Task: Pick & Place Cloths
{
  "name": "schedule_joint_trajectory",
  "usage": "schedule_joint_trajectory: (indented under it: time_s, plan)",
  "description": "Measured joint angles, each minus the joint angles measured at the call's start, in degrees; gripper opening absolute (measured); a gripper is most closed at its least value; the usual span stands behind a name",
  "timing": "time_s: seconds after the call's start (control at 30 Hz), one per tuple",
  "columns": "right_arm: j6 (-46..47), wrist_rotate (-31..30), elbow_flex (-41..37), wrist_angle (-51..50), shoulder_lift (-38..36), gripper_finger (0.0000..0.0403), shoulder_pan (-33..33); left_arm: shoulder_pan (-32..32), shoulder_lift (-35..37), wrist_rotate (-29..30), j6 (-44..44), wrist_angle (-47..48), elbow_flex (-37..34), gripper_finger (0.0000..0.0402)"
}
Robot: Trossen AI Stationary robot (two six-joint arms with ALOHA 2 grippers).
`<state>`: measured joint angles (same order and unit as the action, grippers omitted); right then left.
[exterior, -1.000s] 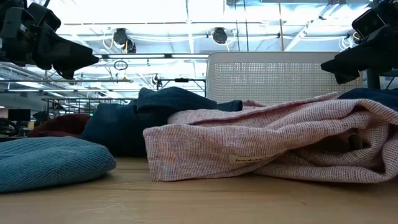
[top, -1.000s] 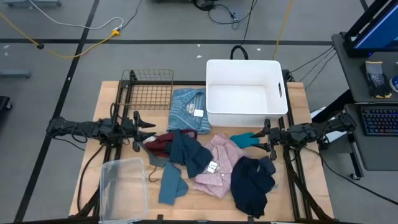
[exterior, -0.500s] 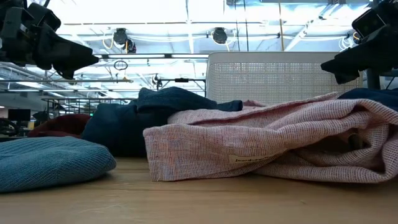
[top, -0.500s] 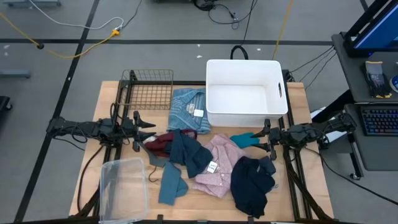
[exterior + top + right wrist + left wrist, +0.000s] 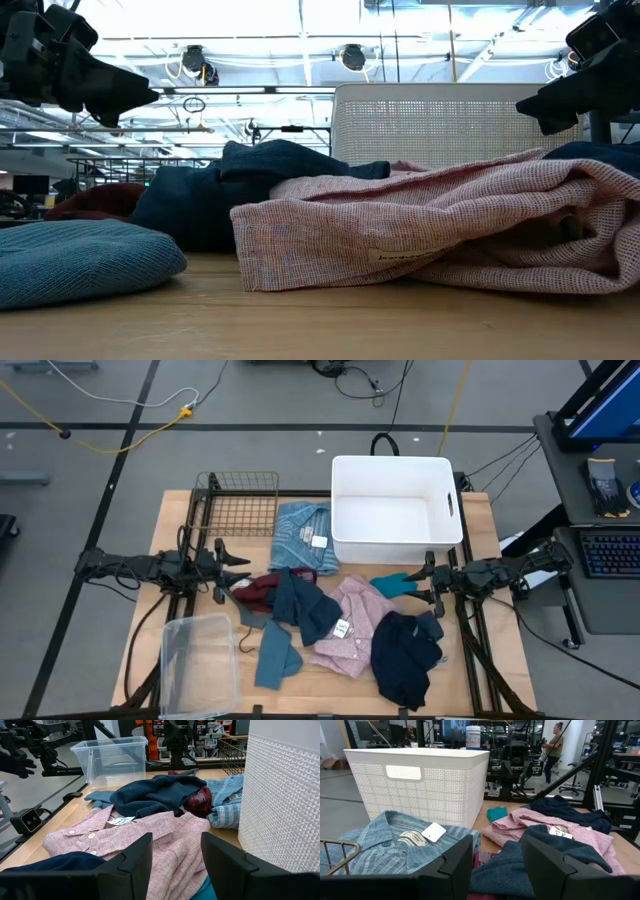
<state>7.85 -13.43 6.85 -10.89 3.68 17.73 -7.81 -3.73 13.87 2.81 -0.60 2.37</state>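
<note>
A pile of cloths is spread over the wooden table (image 5: 160,520), seen from above. A light blue striped shirt (image 5: 298,532) lies at about 11 o'clock of the pile, touching the white bin (image 5: 395,510); two tags (image 5: 425,835) are seen at its collar, their print too small to be read. A pink shirt (image 5: 350,622) lies at the centre, with a white tag (image 5: 342,628) on it and a sewn label (image 5: 402,256) at its hem, neither legible. A slate-blue piece (image 5: 305,605) is draped over a maroon piece (image 5: 255,590) at 9 o'clock of the pink shirt. A dark navy piece (image 5: 405,655) lies at 4 o'clock, a second blue piece (image 5: 275,657) at 7 o'clock, and a small teal piece (image 5: 396,582) at 2 o'clock.

The left gripper (image 5: 238,568) is held above the table just beside the maroon piece, fingers parted, nothing between them. The right gripper (image 5: 420,582) is held just beside the teal piece, likewise parted and empty.

A wire basket (image 5: 238,505) stands at 10 o'clock, a clear tub (image 5: 198,660) at 8 o'clock.
</note>
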Motion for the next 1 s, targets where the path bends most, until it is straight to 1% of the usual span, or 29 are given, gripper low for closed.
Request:
schedule_joint_trajectory:
  time_s: [0.1, 0.3, 0.43, 0.53, 0.6, 0.67, 0.7, 0.8, 0.87, 1.0]
  plan:
    - [0.0, 0.0, 0.0, 0.0, 0.0, 0.0160, 0.0, 0.0, 0.0, 0.0, -0.1, 0.0, 0.0, 0.0170]
    - [-1.3, -0.2, 0.0, 0.5, 0.0, 0.0160, 0.0, 0.0, 0.0, 0.2, -3.9, -0.7, 0.0, 0.0170]
    - [-4.1, 0.2, 0.0, 5.6, 0.0, 0.0160, 0.0, 0.0, 0.0, 0.1, -3.1, -6.1, 0.0, 0.0170]
    - [-3.6, 0.0, -0.4, 10.1, 0.0, 0.0160, 0.0, 0.0, 0.0, 0.1, 1.5, -14.2, 0.0, 0.0170]
    - [-2.1, 0.0, -0.5, 12.7, 0.1, 0.0160, 0.0, 0.0, 0.0, 0.8, 7.2, -20.5, 0.0, 0.0170]
    - [1.8, 0.0, -0.4, 15.0, 0.0, 0.0160, 0.0, 0.0, 0.0, 3.8, 12.4, -25.8, 0.0, 0.0170]
    - [4.5, 0.1, -0.4, 15.6, 0.0, 0.0160, 0.0, 0.0, 0.0, 5.5, 13.5, -27.4, 0.0, 0.0170]
    - [10.9, -0.1, -0.4, 16.4, 0.2, 0.0160, 0.0, 0.0, 0.0, 9.0, 12.3, -30.2, 0.0, 0.0170]
    - [11.4, 0.0, -0.4, 16.4, 0.2, 0.0160, 0.0, 0.0, 0.0, 10.2, 11.2, -30.4, 0.0, 0.0170]
    - [11.1, 0.0, -0.3, 16.6, 0.2, 0.0160, 0.0, 0.0, 0.0, 9.9, 11.3, -30.4, 0.0, 0.0170]
